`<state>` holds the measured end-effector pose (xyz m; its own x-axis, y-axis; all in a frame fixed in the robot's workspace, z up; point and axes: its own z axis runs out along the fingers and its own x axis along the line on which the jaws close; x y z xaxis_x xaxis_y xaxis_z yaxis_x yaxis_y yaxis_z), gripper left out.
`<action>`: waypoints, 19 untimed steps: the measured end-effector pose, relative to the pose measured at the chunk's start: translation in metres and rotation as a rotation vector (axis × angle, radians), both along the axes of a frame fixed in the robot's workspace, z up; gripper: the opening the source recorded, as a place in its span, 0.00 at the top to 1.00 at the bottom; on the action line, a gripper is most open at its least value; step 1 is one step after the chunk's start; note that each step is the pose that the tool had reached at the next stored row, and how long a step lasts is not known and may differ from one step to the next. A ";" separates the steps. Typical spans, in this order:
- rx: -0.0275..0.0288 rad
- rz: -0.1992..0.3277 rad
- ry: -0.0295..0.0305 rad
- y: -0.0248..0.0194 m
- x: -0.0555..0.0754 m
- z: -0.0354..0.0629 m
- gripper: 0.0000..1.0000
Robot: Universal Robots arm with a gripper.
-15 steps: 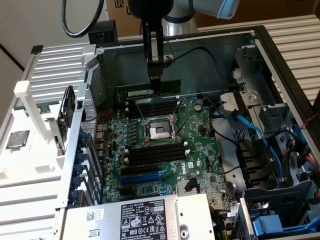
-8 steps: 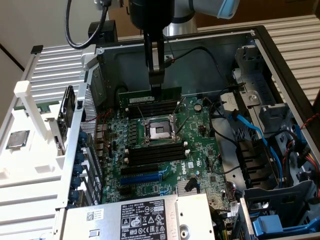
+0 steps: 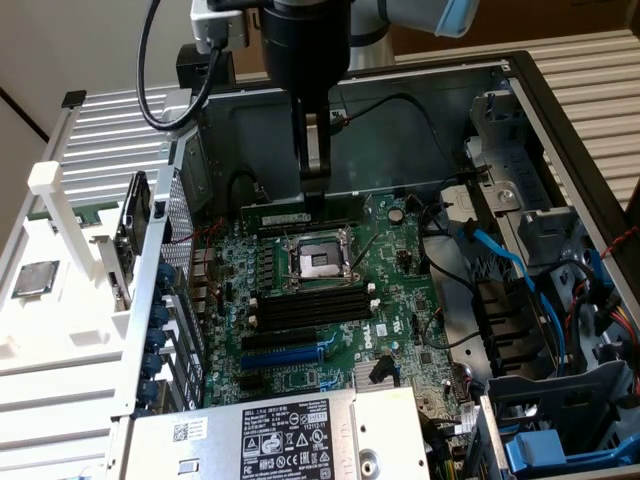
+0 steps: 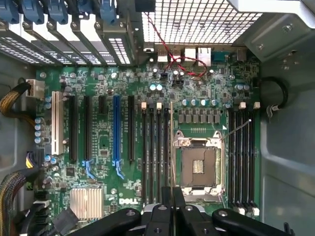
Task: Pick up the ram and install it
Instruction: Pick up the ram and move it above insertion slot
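Narrowly closed, the gripper (image 3: 315,197) (image 4: 172,209) pinches the ram (image 3: 280,213) (image 4: 171,147) by its upper edge, pointing straight down into the open computer case (image 3: 420,85). The ram stands on edge along the motherboard's (image 3: 400,300) edge nearest the case's far wall. It lies over the memory slots just beside the processor socket (image 3: 312,262) (image 4: 199,164). I cannot tell whether it is seated.

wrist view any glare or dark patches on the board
Wrist view: motherboard evenly lit, the perforated grille glares white. Exterior view: white fixture bright, case wall behind the gripper dim.
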<state>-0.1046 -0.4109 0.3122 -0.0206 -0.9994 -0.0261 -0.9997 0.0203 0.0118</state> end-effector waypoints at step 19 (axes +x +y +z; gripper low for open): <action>-0.0173 -0.010 -0.0277 -0.0040 0.000 -0.0162 0.88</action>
<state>-0.1041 -0.4149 0.2960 -0.0299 -0.9995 -0.0095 -0.9994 0.0301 -0.0162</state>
